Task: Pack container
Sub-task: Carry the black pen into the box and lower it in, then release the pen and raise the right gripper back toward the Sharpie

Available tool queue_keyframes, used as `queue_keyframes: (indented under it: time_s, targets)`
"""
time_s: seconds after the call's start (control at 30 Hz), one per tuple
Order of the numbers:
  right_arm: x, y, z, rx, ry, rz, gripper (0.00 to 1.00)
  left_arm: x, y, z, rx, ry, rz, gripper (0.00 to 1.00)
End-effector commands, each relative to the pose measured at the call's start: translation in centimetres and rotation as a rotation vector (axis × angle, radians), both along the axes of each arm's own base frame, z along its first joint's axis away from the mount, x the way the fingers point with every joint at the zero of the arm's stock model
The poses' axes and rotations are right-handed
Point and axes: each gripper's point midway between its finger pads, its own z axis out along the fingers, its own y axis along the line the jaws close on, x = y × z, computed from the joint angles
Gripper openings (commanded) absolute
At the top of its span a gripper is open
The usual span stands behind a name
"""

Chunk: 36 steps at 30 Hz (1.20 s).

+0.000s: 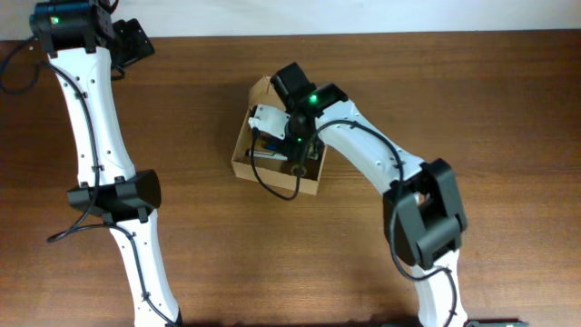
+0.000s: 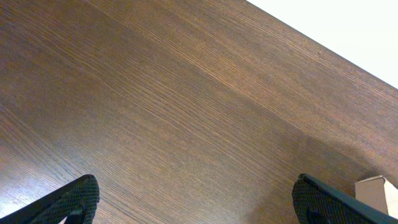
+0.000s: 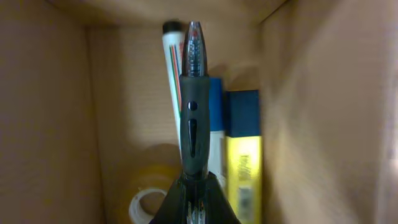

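Two claws. Right claw [image 3: 196,208] pinches a pen [image 3: 194,106] inside the box [image 3: 50,124], its jaws cut off at the frame's edge; a tape roll [image 3: 144,205] beside it is half hidden. Left claw [image 2: 196,198] gapes over the bench [image 2: 186,93], with only a box corner showing at its right.

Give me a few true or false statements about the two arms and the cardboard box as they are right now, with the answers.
1. The right tool is shut on a pen. True.
2. The left tool reaches into the box. False: it hangs open over the table, away from the box.
3. A roll of tape lies inside the box. True.
4. The box is closed. False: it is open, and the right tool is down inside it.
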Motion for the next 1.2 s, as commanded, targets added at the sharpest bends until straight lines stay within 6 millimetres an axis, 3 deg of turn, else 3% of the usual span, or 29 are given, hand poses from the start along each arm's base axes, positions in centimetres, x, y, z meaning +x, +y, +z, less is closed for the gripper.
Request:
queue_keyframes:
  time_s: [0.0, 0.4, 0.43, 0.47, 0.5, 0.6, 0.77, 0.93, 1.0, 1.07, 1.17]
  targets:
    - [-1.1, 0.8, -1.7, -0.004, 0.063, -0.01, 0.04, -0.2, 0.4, 0.2, 0.013, 0.002, -0.001, 1.0]
    - [-2.1, 0.0, -3.4, -0.068, 0.112, -0.033, 0.04, -0.2, 0.4, 0.2, 0.013, 0.002, -0.001, 1.0]
    - [-2.1, -0.2, -3.4, -0.075, 0.112, -0.035, 0.15, -0.2, 0.5, 0.2, 0.013, 0.002, 0.0, 1.0]
    - [-2.1, -0.4, -3.4, -0.084, 0.113, -0.044, 0.39, -0.2, 0.4, 0.2, 0.013, 0.002, -0.001, 1.0]
    - [-2.0, -0.6, -3.0, -0.093, 0.107, -0.068, 0.56, -0.2, 0.4, 0.2, 0.013, 0.002, -0.001, 1.0]
    - [-1.5, -1.3, -0.8, -0.112, 0.074, -0.126, 0.57, -0.2, 0.4, 0.2, 0.012, 0.002, 0.0, 1.0]
    - [0.1, -1.3, 7.5, -0.054, -0.045, -0.214, 0.56, -0.2, 0.4, 0.2, 0.013, 0.002, 0.0, 1.0]
    - [1.9, -3.3, 17.2, 0.022, -0.236, -0.423, 0.53, -0.2, 0.4, 0.2, 0.013, 0.002, -0.001, 1.0]
    - [2.0, -5.5, 22.4, 0.125, -0.295, -0.587, 0.49, -0.2, 0.4, 0.2, 0.013, 0.002, -0.001, 1.0]
    - [1.4, -7.7, 25.1, 0.175, -0.32, -0.66, 0.46, -0.2, 0.4, 0.2, 0.013, 0.002, -0.001, 1.0]
    - [1.0, -13.1, 28.7, 0.216, -0.373, -0.777, 0.44, -0.2, 0.4, 0.2, 0.013, 0.002, -0.001, 1.0]
